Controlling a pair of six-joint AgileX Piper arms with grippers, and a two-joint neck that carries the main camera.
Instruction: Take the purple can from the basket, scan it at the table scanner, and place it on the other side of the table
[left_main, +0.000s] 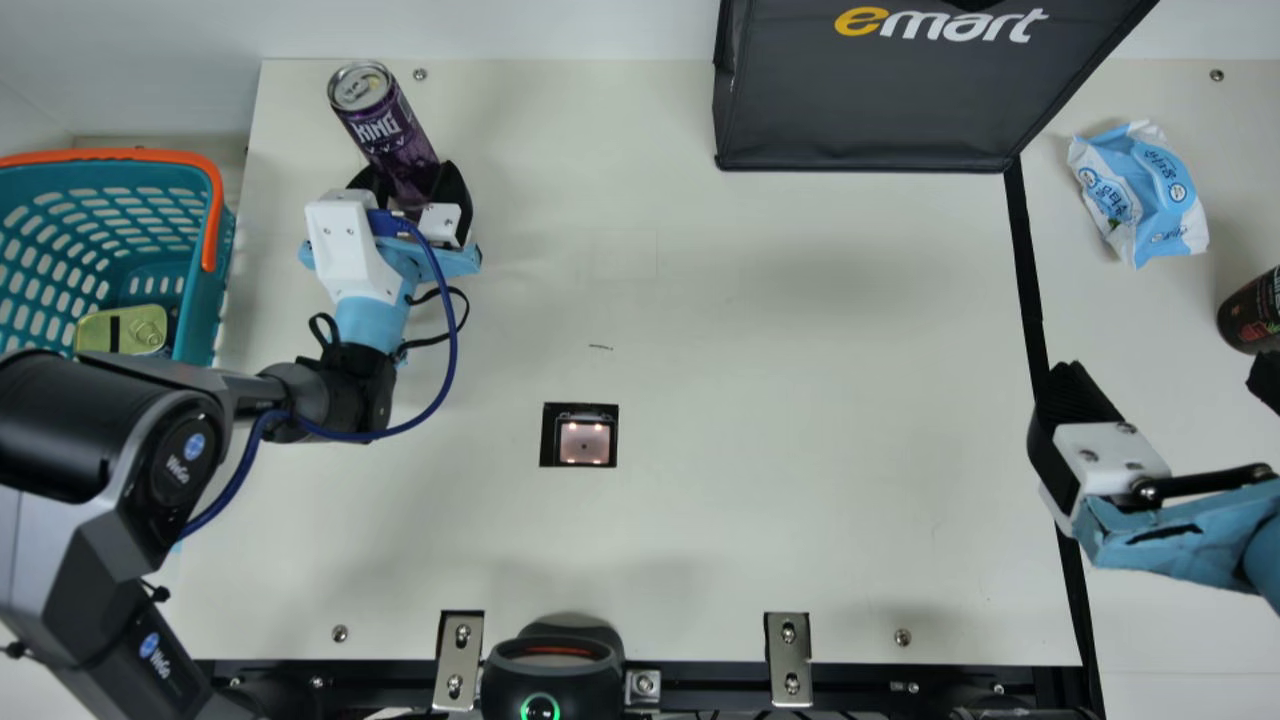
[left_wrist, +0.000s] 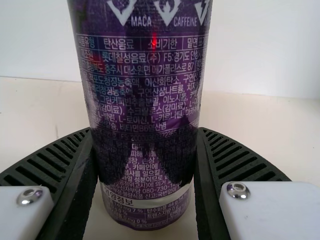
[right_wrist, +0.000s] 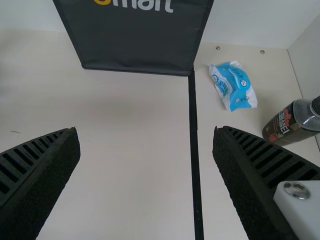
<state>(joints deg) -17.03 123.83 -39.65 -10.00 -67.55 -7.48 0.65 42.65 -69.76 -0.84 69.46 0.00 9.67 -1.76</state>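
The desk (left_main: 800, 330) supports a dark bag (left_main: 870, 100) at its far edge; the basket (left_main: 212, 300) sits beside it. The right hand (left_main: 1165, 380) is wide. The left hand (left_main: 408, 185) releases the purple can (left_main: 385, 125), apart from the table scanner (left_main: 585, 443).

Purple can (left_wrist: 145, 105) between ribbed fingers (left_wrist: 237, 157), being released.

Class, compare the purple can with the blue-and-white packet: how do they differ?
The purple can is a smooth cylinder; the blue-and-white packet is crumpled. The can is being released, the left arm's jaws opening around it; the packet lies loose on the table. Both carry printing.
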